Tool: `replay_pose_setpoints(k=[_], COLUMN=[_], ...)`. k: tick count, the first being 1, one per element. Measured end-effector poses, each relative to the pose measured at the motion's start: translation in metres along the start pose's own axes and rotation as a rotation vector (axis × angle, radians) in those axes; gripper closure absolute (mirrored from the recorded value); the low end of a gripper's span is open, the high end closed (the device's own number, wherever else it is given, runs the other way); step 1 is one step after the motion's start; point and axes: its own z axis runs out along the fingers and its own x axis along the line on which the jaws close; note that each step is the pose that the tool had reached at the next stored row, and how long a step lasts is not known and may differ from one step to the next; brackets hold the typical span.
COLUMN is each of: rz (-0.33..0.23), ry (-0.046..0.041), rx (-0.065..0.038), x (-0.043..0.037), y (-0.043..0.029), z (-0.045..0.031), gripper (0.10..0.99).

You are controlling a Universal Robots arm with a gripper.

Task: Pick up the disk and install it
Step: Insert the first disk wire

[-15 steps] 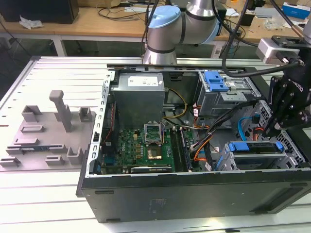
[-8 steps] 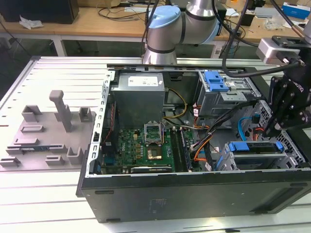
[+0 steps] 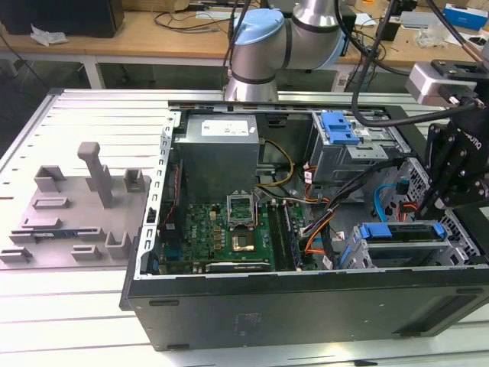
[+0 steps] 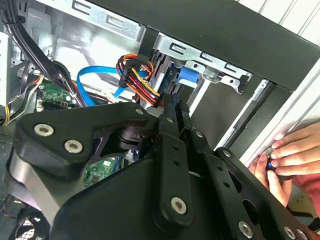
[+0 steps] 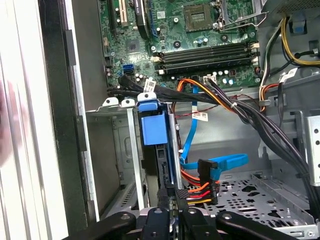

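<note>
You won't find much print you can make out here: the white label point(image 3: 221, 127) on the power supply point(image 3: 218, 160), the cable tags point(image 5: 148, 86) and the motherboard point(image 5: 200, 30) markings are all too small to read.

Evenly lit workshop.
A ribbed grey aluminium surface point(image 3: 69, 317) fills the foreground; behind it, a light wooden workbench point(image 3: 149, 38) strewn with black cables point(image 3: 197, 21).

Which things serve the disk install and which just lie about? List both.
Job: silver hard drive in blue plastic carrier, in the grey metal bay; black gripper, close to it.
Idle: grey plastic fixture blocks on the table; blue latch atop the drive cage; green motherboard; person's hand beside the case.
</note>
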Motion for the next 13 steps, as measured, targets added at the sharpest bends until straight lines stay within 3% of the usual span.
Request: replay_pose_setpoints(k=[13], rz=[-0.027], ry=[0.0024], rx=[0.002], x=[-0.0001], y=[-0.0003], z=[0.0021], gripper=[0.922])
